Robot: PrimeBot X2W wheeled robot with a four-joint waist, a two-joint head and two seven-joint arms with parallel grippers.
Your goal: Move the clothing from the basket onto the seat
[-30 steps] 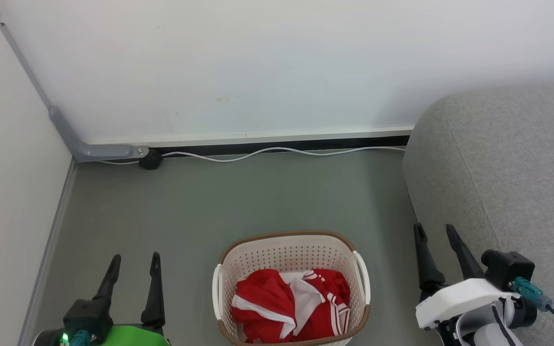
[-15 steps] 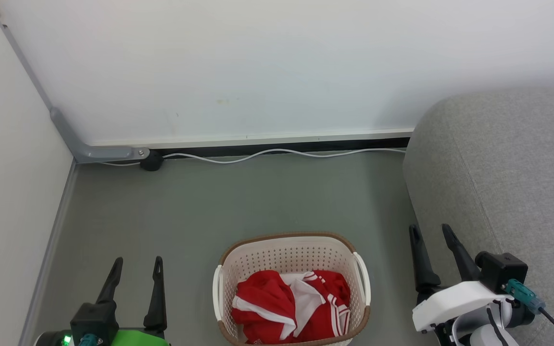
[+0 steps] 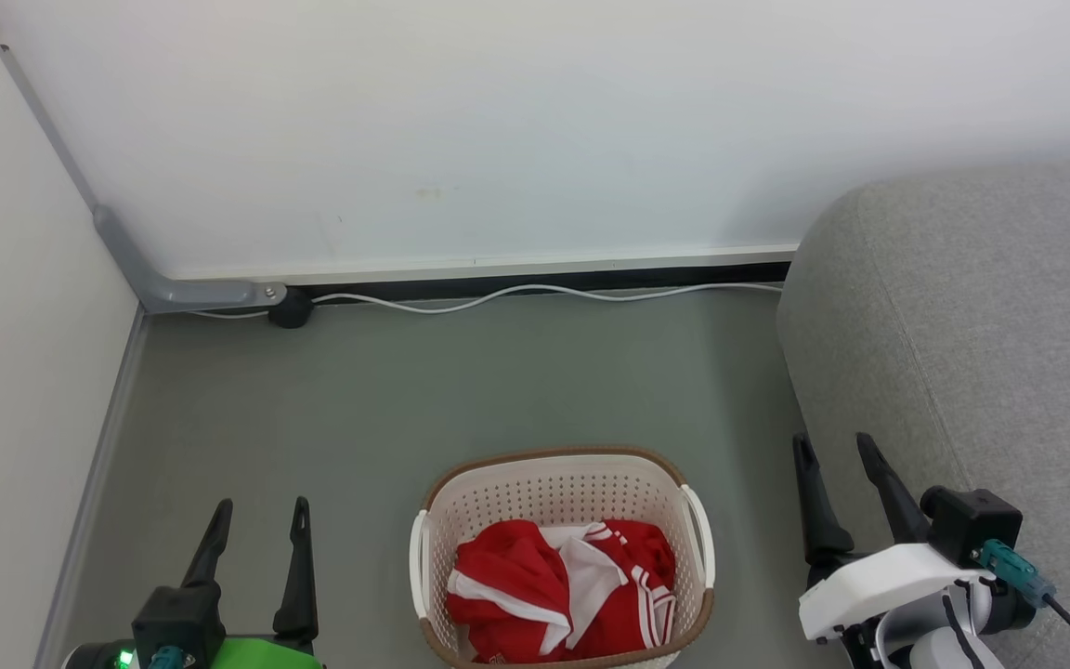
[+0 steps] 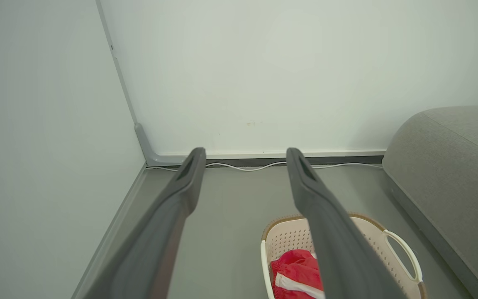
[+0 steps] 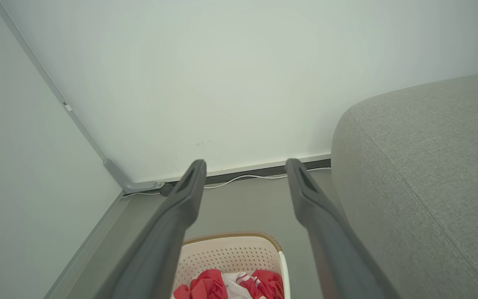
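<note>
Clothing (image 3: pixel 561 587), red with white panels, lies crumpled inside basket (image 3: pixel 554 492), heaped toward its near end. Basket stands on floor (image 3: pixel 405 390), well apart from floor's far edge at wall, near seat (image 3: pixel 981 325) on right. Left fingers (image 3: pixel 298 557) spread apart, empty, left of basket. Right fingers (image 3: pixel 814 502) parted, empty, between basket and seat. White cable (image 3: pixel 535 293) runs along floor's far edge.

The left gripper (image 3: pixel 262 504) stood spread, its two dark fingers (image 3: pixel 297 557) well apart and nearly parallel, reaching forward from the green wrist housing (image 3: pixel 266 654) behind them. The right gripper (image 3: pixel 832 439) was likewise parted, its fingers leaning slightly left, ahead of a white wrist shell (image 3: pixel 879 574).
</note>
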